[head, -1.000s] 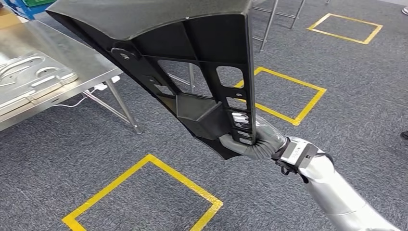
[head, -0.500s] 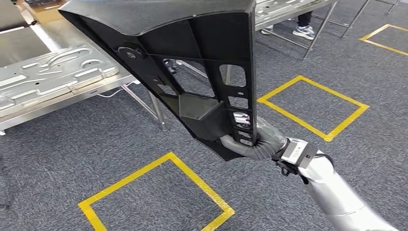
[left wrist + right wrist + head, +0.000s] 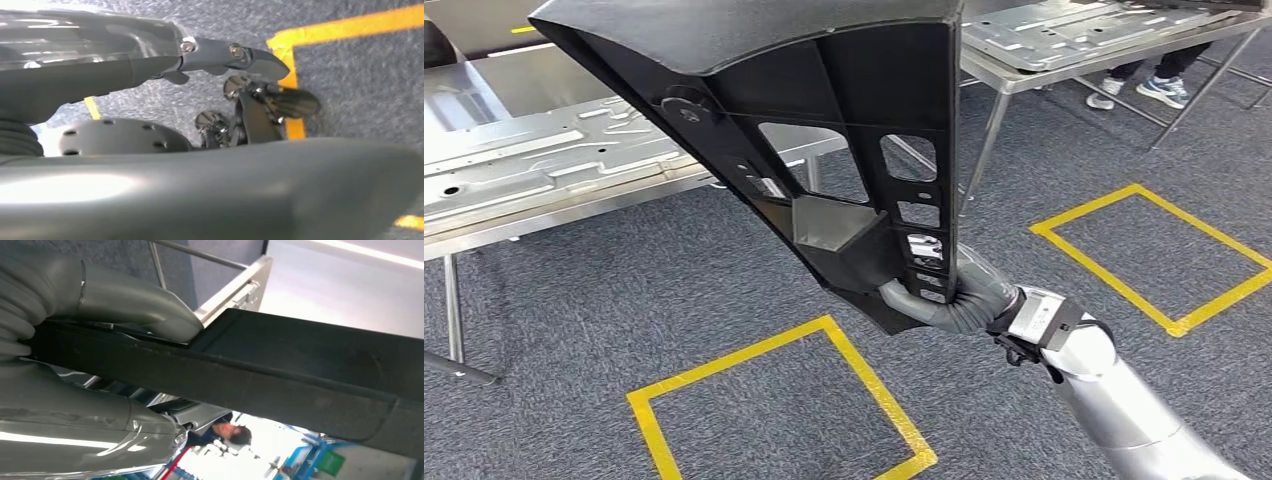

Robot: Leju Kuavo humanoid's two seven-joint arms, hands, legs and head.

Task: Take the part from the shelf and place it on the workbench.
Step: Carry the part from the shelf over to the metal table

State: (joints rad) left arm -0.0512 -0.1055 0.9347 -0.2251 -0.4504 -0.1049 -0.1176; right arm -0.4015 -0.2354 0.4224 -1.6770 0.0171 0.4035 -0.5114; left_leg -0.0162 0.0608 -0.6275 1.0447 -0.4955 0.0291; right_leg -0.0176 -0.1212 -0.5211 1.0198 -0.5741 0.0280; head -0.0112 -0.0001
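the right hand (image 3: 959,300) grips the narrow lower end of the black part (image 3: 824,130), fingers wrapped around its ribbed edge, thumb and fingers clamped on either side in the right wrist view (image 3: 125,315). the silver forearm rises from the lower right, wrist bent up and inward, so the part stands tilted in front of the head camera with its wide end high and to the left. that grip and pose match the two earlier pictures; the part sits the same way in the view.

what changes is the scene behind it. the yellow floor square (image 3: 774,410) slides to the right, and the steel workbench (image 3: 484,215), with a pressed metal panel (image 3: 544,160) lying on it, spreads further across the left. this is the camera turning with the body, not the things moving. i judge the robot is swinging toward the bench, the part already off the shelf and the placing not yet begun.

the left hand (image 3: 250,107) hangs over the carpet, empty, its fingers loosely curled.

farther off, a second table (image 3: 1074,40) carries more panels, and a person's shoes (image 3: 1139,92) stand beyond it.
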